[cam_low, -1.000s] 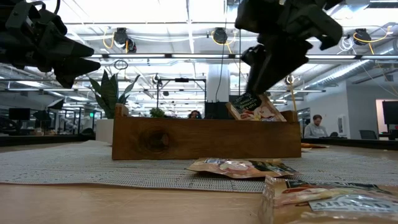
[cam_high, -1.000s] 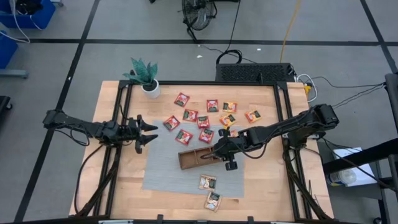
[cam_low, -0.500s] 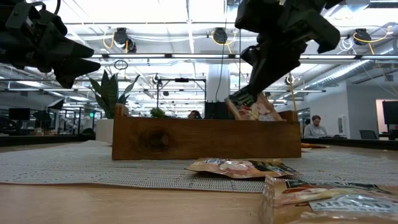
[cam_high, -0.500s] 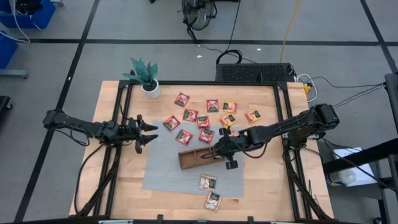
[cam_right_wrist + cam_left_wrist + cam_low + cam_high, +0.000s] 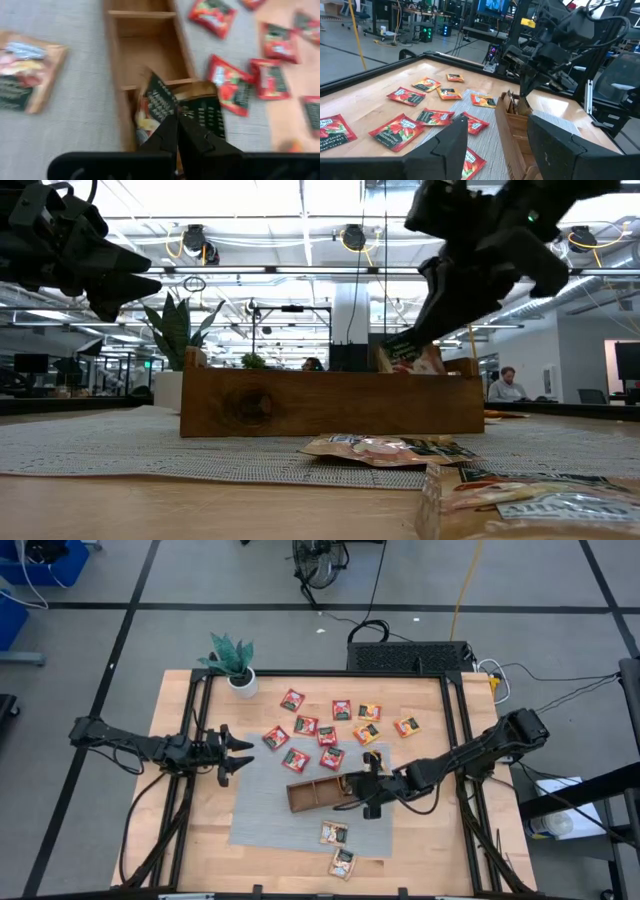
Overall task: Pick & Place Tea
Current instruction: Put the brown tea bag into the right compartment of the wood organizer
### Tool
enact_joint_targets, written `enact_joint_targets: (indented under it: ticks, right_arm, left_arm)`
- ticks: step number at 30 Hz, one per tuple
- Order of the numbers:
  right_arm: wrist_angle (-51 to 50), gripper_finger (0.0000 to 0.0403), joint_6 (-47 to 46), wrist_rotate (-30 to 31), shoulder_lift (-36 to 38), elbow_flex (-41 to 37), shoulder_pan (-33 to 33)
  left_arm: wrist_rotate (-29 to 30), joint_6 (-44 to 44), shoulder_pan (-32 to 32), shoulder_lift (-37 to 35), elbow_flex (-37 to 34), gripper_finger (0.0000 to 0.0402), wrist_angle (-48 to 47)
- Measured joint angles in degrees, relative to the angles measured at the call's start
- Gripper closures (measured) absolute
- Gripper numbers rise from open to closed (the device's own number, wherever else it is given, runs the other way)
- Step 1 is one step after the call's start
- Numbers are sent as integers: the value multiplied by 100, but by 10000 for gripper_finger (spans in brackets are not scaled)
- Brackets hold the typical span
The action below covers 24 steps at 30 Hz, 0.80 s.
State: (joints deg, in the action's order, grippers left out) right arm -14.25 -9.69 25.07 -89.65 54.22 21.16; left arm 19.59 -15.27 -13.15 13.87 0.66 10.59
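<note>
Two dark green sachets (image 5: pixel 159 105) stood tilted in the end compartment of the brown wooden three-compartment tray (image 5: pixel 117 60). Just above them the right gripper (image 5: pixel 177 131) was held, fingers pressed together. Left of the tray, the left gripper (image 5: pixel 243 754) was kept spread.

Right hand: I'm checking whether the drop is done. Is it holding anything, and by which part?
Likely no: the right hand, shut, seems to be empty, its tips only at the top edge of a dark tea sachet standing in the end compartment of the tray.
</note>
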Motion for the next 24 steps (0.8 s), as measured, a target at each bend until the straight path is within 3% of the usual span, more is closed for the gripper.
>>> enact_joint_targets:
  ticks: [12, 17, 24]
  right_arm:
    - [390, 403, -857, 1039, 0, -263, 420]
    - [759, 403, -1233, 1109, -2, -581, 519]
    - [2133, 403, -1366, 1412, -2, -1324, 583]
  left_arm:
    - [0, 0, 0, 0, 0, 197, 0]
    - [-2, 0, -1, 0, 1, 197, 0]
    - [0, 0, 0, 0, 0, 197, 0]
